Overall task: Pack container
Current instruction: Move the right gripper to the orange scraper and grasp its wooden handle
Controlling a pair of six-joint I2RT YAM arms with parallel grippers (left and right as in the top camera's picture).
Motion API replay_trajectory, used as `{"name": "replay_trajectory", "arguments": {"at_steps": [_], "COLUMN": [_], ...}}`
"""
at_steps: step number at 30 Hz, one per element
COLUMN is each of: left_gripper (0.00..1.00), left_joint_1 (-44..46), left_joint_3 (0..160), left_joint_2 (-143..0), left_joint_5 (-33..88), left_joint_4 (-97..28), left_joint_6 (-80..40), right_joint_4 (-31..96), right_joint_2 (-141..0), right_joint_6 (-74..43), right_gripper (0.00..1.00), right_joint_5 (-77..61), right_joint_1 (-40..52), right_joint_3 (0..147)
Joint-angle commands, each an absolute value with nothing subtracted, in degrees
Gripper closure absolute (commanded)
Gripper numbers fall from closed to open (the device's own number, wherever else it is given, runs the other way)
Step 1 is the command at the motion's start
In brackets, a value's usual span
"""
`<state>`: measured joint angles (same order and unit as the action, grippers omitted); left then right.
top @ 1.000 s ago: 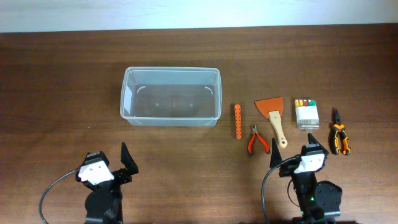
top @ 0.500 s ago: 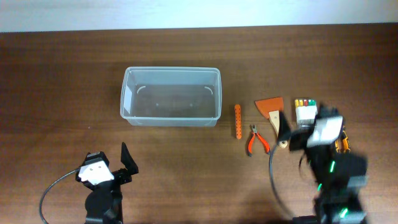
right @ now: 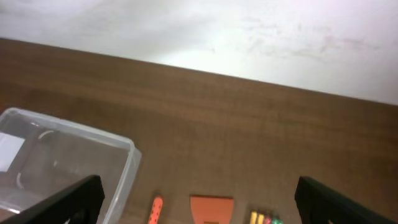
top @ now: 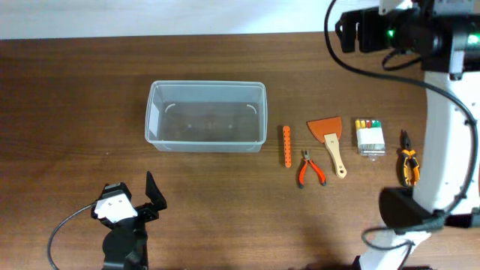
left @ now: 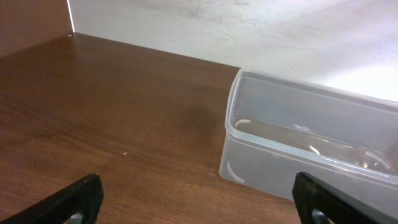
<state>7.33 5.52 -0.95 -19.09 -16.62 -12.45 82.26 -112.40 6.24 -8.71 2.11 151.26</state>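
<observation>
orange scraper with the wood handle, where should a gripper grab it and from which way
Take the scraper by its wooden handle, mid-length, coming straight down from above, jaws closing across its narrow width. It lies flat, and the blade looks too wide and thin to pinch. The red pliers lie near its left side.

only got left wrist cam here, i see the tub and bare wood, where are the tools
Observer: In a row to the right of the container: an orange strip, red-handled pliers, a scraper, a small box of coloured bits, then orange-and-black pliers.
Operator: tub's right end is cut off for me, anything in it
Observer: No, the overhead view shows the whole container holding nothing.
Operator: where's the right arm
Observer: The right gripper is open, holding nothing, high over the far right side of the table.
</observation>
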Motion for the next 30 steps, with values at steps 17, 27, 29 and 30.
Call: {"name": "replay_trajectory", "arguments": {"at_steps": [17, 27, 29, 30], "left_gripper": [0.01, 0.01, 0.01, 0.01], "left_joint_1": [7.5, 7.5, 7.5, 7.5], "left_joint_3": [5.3, 5.3, 5.3, 5.3], "left_joint_2": [-0.7, -0.7, -0.7, -0.7], "left_joint_5": [-19.3, -19.3, -19.3, -19.3], "left_joint_4": [-16.7, -16.7, -16.7, -16.7], "left_joint_6": [-11.9, -11.9, -11.9, -11.9], "right_joint_4": [97.3, 89.7, 81.7, 79.1], "right_joint_2": [-103.4, -84.6, -78.5, -77.0], "right_joint_6": [8.3, 8.1, 6.6, 6.6], "right_gripper": [0.02, 0.01, 0.01, 0.01], "right_joint_5": [-5.3, -3.3, 0.3, 0.9], "right_joint_1": [-1.1, -1.1, -1.2, -1.2], "right_joint_3": [149.3, 115.2, 100.6, 96.4]}}
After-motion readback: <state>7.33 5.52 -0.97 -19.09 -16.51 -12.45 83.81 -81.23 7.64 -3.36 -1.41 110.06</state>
